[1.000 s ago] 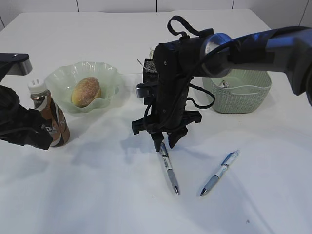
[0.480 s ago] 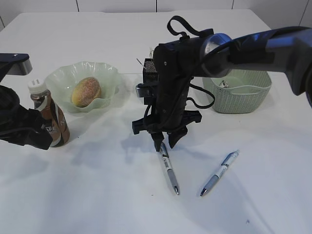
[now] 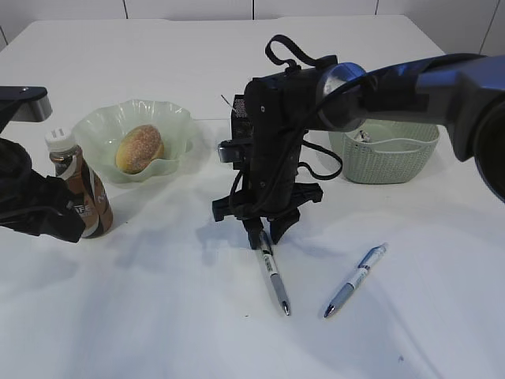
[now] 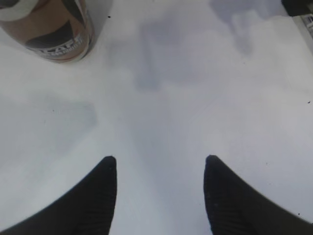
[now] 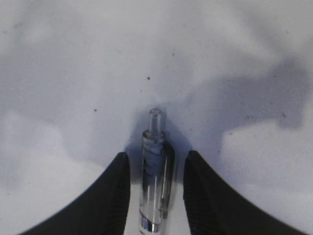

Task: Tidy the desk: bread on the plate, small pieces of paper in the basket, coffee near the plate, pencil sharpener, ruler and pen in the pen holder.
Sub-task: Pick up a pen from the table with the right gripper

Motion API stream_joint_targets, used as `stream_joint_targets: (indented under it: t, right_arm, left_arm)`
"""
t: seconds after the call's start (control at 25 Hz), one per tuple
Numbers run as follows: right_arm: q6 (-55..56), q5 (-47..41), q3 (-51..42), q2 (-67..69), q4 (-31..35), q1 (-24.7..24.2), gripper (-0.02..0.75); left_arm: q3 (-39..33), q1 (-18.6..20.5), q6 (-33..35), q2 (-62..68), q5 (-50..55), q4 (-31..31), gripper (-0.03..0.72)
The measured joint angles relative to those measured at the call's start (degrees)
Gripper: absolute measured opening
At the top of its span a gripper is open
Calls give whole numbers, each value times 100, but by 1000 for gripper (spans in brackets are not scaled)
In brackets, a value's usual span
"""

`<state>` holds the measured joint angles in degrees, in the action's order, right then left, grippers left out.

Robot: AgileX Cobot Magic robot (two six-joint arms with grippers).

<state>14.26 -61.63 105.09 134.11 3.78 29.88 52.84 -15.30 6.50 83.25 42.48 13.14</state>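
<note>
On the desk [image 3: 158,316], nearest the camera, two pens lie apart: a blue one [image 3: 355,280] to the right and a clear one [image 3: 274,276] in the middle. The right gripper [image 3: 266,234] stands point-down over the clear pen's upper end, its jaws partly spread with one finger on each side of the barrel. The right wrist view shows the pen [image 5: 154,169] between the two fingers [image 5: 115,196], its clicker end poking out ahead of them, with a thin gap on either side, so the jaws straddle it and whether they touch it cannot be told; the pen lies flat on the desk. At the left edge the left gripper [image 4: 159,178] is spread wide with nothing between its fingers; in its wrist view only bare desk lies between the tips, and the coffee [image 4: 49,29] stands ahead and to the left, apart from them. In the exterior view the coffee [image 3: 79,189] stands upright just beside the plate [image 3: 95,130], with the bread [image 3: 140,148] lying in the plate. Behind the right arm the pen holder [image 3: 239,118] is mostly hidden. Farthest right sits the basket [image 3: 387,158], something small and pale inside it.
</note>
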Motion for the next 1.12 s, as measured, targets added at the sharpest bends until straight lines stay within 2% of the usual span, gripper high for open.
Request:
stream_joint_targets:
  t: [0.2,0.36,0.68,0.88,1.12]
  right_arm:
    - [0,-36,16,36,0,0,203]
    - [0,-36,26,36,0,0,155]
    - [-72,-254,485,106,0,0,131]
    - [-100,-751,1532,106,0,0,129]
    - [-225,-834,2518,71,-117,0,128]
  left_arm:
    - [0,0,0,0,0,0,400]
    - [0,0,0,0,0,0,400]
    - [0,0,0,0,0,0,400]
    - [0,0,0,0,0,0,400]
    - [0,0,0,0,0,0,400]
